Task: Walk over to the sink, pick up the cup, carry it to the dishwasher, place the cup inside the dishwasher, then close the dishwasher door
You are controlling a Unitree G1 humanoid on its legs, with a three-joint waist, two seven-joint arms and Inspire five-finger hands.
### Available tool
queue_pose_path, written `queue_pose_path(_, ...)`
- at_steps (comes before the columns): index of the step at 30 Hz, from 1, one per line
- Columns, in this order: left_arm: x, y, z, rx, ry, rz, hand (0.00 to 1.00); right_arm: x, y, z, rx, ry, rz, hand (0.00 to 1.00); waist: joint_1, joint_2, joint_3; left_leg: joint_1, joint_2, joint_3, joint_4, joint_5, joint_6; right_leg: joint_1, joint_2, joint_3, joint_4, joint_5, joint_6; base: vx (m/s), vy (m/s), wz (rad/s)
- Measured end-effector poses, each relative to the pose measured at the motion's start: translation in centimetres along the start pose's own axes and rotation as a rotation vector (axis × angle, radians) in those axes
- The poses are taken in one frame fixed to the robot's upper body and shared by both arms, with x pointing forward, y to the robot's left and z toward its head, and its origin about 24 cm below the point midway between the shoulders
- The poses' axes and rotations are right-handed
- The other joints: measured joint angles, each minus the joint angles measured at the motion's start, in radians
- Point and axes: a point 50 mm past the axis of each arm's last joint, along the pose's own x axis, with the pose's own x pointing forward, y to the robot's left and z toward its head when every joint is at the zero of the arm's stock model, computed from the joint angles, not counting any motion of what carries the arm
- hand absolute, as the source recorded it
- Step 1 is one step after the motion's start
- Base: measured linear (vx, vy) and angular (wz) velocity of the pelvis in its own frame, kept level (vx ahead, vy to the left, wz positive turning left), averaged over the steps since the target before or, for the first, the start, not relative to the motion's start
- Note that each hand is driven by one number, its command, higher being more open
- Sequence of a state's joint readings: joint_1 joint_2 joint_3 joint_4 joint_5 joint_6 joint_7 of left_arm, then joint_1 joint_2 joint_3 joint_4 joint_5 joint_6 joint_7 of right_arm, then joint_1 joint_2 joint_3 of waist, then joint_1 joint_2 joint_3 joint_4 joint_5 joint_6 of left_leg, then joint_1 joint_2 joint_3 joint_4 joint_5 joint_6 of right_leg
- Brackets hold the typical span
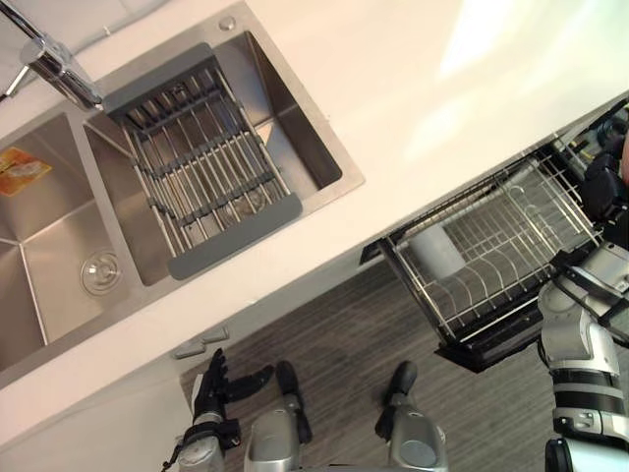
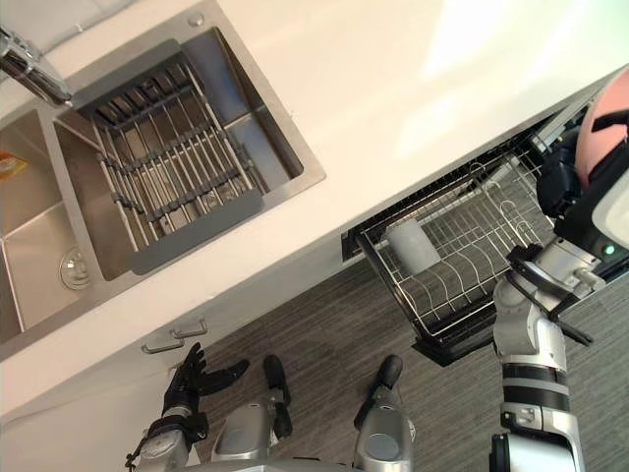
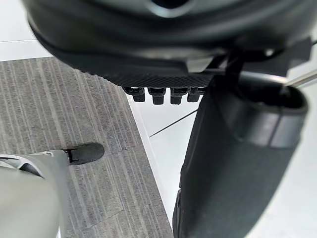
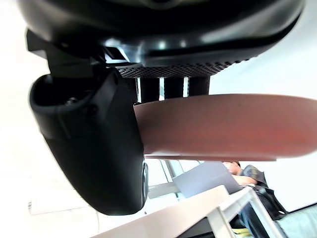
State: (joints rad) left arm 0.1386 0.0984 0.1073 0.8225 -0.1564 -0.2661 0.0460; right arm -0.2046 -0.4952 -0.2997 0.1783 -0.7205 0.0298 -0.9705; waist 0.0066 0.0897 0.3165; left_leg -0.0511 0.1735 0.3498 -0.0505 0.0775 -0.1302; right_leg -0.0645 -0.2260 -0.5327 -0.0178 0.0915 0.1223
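A pink cup (image 2: 602, 130) is held at the far right, above the outer end of the pulled-out dishwasher rack (image 2: 462, 258). My right hand (image 2: 558, 185) is shut on it; in the right wrist view the thumb (image 4: 89, 144) presses the cup's (image 4: 223, 126) side opposite the fingers (image 4: 173, 88). The wire rack (image 1: 511, 236) sticks out from under the white counter (image 1: 413, 98) over the dark floor. My left hand (image 1: 211, 385) hangs low beside the cabinet front, open and holding nothing.
A pale cylinder (image 1: 435, 251) stands in the rack's inner corner. The steel sink (image 1: 59, 246) lies at the left, with a grey wire drainer (image 1: 201, 162) across one basin, a tap (image 1: 59, 69) and an orange label (image 1: 22, 169). A seated person (image 4: 247, 176) shows in the right wrist view.
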Motion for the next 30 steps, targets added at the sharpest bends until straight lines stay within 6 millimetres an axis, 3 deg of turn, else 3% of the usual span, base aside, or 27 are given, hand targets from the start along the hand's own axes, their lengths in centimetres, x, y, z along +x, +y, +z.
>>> queue_pose_path(5,-1.6,1.0,-2.8,0.043,0.092,0.017,1.00,-3.8,0.0,-2.1,-0.016,0.092,0.137,0.00,-0.025,-0.001,-0.067,0.043,-0.008,-0.001,-0.013,-0.002,-0.001,0.035,-0.006,0.002,0.000,-0.001,0.009,-0.01,0.000,0.00)
queue_pose_path(9,-2.0,1.1,-3.7,0.044,0.133,0.015,1.00,-5.6,0.5,-3.6,-0.034,0.152,0.240,0.00,-0.026,0.003,-0.085,0.041,-0.011,-0.004,-0.013,-0.002,-0.001,0.026,-0.009,0.007,0.001,0.001,0.014,-0.10,0.003,-0.04)
queue_pose_path(16,-2.8,0.8,-5.3,0.046,0.208,-0.016,1.00,-8.2,2.0,-5.1,-0.083,0.212,0.434,0.00,-0.026,0.035,-0.100,-0.028,-0.038,-0.015,-0.014,0.015,0.022,-0.044,-0.035,0.011,0.002,0.031,0.013,-0.05,0.022,0.02)
queue_pose_path(19,-2.7,0.6,-5.3,0.040,0.212,-0.024,1.00,-8.1,3.3,-4.2,-0.066,0.190,0.469,0.00,-0.025,0.043,-0.089,-0.058,-0.053,-0.040,-0.014,0.023,0.032,-0.068,-0.047,0.006,0.001,0.045,0.015,0.01,0.033,0.12)
queue_pose_path(26,-2.3,0.2,-4.8,-0.006,0.200,-0.025,1.00,-4.2,5.9,-0.9,0.026,0.110,0.466,0.00,-0.017,0.070,-0.023,-0.100,-0.075,-0.061,-0.022,0.041,0.049,-0.096,-0.067,-0.015,0.001,0.061,0.017,0.00,0.030,0.12)
queue_pose_path(30,-1.9,-0.2,-4.3,-0.017,0.189,-0.044,1.00,-3.5,6.8,-0.2,0.040,0.104,0.504,0.00,-0.002,0.077,-0.007,-0.109,-0.084,-0.076,-0.034,0.051,0.053,-0.099,-0.073,-0.024,0.000,0.063,0.020,0.04,0.021,0.12)
